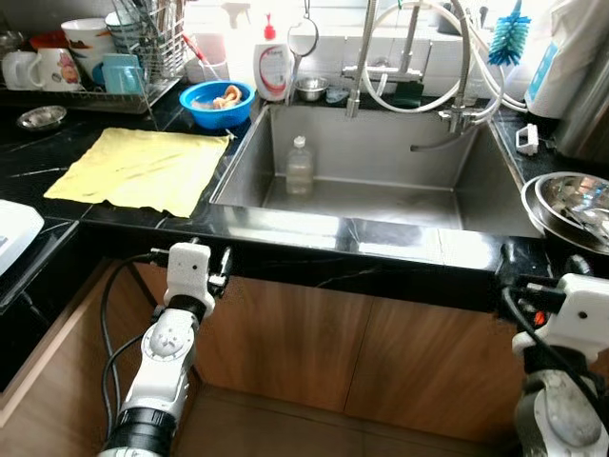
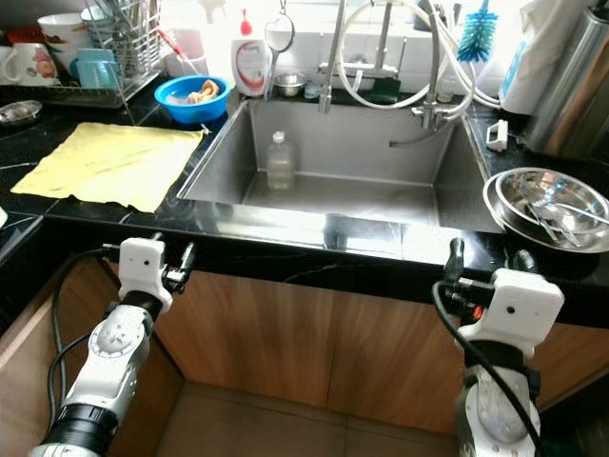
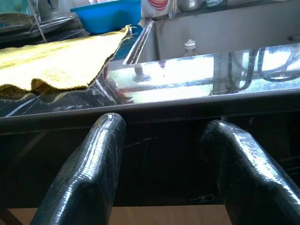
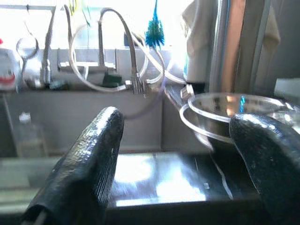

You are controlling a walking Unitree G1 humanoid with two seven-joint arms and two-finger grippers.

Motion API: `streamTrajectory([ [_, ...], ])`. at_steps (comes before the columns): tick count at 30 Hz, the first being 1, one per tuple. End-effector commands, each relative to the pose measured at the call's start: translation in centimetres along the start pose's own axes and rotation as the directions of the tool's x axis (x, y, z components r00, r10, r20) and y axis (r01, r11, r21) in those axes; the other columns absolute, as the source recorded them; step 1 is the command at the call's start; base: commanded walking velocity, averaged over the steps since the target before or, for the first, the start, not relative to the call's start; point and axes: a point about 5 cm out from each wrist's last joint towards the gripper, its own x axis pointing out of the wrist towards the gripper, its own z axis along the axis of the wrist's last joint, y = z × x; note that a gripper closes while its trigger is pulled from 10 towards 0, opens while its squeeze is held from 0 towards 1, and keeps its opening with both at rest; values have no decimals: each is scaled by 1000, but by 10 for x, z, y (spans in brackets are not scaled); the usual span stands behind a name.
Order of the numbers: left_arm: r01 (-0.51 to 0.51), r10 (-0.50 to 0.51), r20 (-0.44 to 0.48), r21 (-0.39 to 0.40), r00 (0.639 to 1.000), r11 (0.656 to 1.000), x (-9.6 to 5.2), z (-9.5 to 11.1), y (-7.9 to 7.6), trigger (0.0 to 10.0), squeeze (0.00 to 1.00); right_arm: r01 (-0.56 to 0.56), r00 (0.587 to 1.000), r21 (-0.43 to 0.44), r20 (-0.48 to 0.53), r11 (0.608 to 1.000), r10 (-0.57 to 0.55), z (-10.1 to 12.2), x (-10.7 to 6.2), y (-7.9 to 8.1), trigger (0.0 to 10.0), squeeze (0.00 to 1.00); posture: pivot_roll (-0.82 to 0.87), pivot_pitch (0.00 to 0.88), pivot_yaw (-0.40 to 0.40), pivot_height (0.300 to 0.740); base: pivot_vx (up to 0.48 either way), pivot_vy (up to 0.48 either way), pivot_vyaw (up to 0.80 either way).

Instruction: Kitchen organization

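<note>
The steel bowl beyond the right tool runs off the picture's edge, and the utensils inside it are too tangled in glare to name. The right wrist view is smeared with blur, so the bottle in the sink is only a pale shape.

Only the right arm is slightly raised, left tool and right tool fingers spread apart.

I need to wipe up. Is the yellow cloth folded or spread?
Spread: the yellow cloth lies flat, one layer, on the counter.
</note>
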Motion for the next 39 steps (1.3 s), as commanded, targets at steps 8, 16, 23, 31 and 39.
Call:
streamTrajectory([
  [8,88,-89,140,12,986,996,18,30,-21,10000,0,129,992,-40,-12,991,-129,-1,1,-13,10000,0,-96,0,47,740,0,0,0],
  [16,90,-90,136,6,987,996,17,28,-21,10000,0,146,989,-70,25,987,-145,7,6,-15,10000,0,-93,0,49,740,0,0,0],
  [23,115,-116,129,19,985,993,15,25,-27,10000,0,186,982,-76,37,980,-183,9,6,-20,10000,0,-96,0,51,740,0,0,0],
  [31,102,-105,115,35,988,994,13,22,-19,10000,0,210,976,-85,83,974,-204,20,13,-26,10000,0,-88,0,46,740,0,0,0],
  [39,104,-107,112,33,988,994,14,22,-20,10000,0,227,972,-97,84,969,-219,21,18,-30,10000,0,-91,0,47,740,0,0,0],
])
